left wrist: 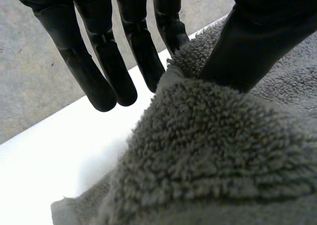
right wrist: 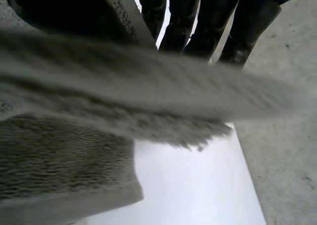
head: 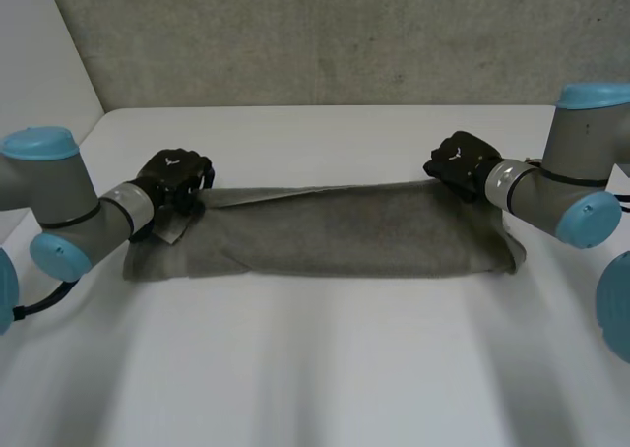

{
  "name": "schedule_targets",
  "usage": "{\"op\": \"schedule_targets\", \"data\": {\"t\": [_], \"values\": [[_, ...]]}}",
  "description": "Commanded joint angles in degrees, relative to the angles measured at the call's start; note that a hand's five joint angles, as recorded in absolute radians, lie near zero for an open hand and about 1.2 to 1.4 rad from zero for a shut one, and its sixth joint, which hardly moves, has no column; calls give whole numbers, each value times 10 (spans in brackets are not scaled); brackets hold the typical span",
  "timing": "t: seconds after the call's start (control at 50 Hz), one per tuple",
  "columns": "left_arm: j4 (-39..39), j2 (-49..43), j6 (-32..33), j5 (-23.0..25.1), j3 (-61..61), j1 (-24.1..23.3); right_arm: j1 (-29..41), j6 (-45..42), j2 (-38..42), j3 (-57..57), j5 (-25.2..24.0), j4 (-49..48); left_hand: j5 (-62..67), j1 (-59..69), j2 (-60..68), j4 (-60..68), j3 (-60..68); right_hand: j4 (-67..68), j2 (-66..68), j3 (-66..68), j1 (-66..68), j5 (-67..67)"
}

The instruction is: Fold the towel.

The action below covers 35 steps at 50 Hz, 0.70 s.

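Two far corners of the towel (head: 335, 235) are pinched, one by the left hand (head: 172, 176), one by the right hand (head: 461, 163); the rest lies on the counter (head: 315, 368) between them. The left's thumb-and-fingertip hold looks shallow; pulling could slip it.

the table (head: 315, 368) lies open nearside of the towel (head: 335, 235), wall (head: 325, 33) close behind.
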Motion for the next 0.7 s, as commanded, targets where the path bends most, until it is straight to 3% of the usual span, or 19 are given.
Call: {"op": "schedule_targets", "data": {"t": [0.02,0.04,0.08,0.1,0.12,0.14,0.18,0.26,0.36,0.44,0.54,0.58,0.7], "values": [[8,-23,1,-31,43,-12,1,-7,33,-49,12,-25,-142,-132,-139,-136,-153,-27,-21,-25,-21,-29],[8,-23,1,-31,43,-12,1,-7,33,-49,12,-25,-144,-133,-141,-138,-155,-28,-22,-26,-22,-29],[9,-30,1,-35,58,-13,1,-19,41,-57,12,-51,-400,-390,-397,-394,-411,-548,-542,-546,-542,-549],[9,-30,1,-35,58,-13,1,-19,41,-57,12,-51,-401,-391,-398,-395,-412,-551,-545,-549,-545,-552],[9,-31,1,-36,65,-13,1,-28,44,-58,11,-66,-494,-484,-491,-488,-505,-670,-663,-667,-664,-671],[9,-31,0,-41,70,-13,1,-41,45,-60,4,-86,-613,-603,-611,-607,-624,-670,-663,-667,-664,-671],[9,-28,0,-47,73,-13,1,-53,45,-60,-1,-105,-671,-661,-668,-665,-682,-670,-663,-667,-664,-671],[9,-23,0,-58,81,-13,1,-72,44,-61,-16,-146,-670,-660,-667,-664,-681,-670,-663,-667,-664,-671],[9,3,-1,-62,81,-14,0,-69,29,-60,-70,-165,-670,-660,-667,-664,-681,-670,-663,-667,-664,-671],[5,42,-3,-63,62,-13,1,-54,7,-58,-73,-164,-670,-660,-667,-664,-681,-670,-663,-667,-664,-671],[9,105,-6,-61,6,-6,1,24,-38,-50,-61,-162,-667,-656,-664,-661,-678,-670,-663,-667,-664,-671],[10,129,-6,-60,-19,-4,-2,98,-75,-43,-24,-139,-667,-656,-664,-661,-678,-670,-663,-667,-664,-671],[22,224,-6,-59,-123,-1,-5,167,-136,-14,35,-73,-667,-656,-664,-661,-678,-670,-663,-667,-664,-671]]}}
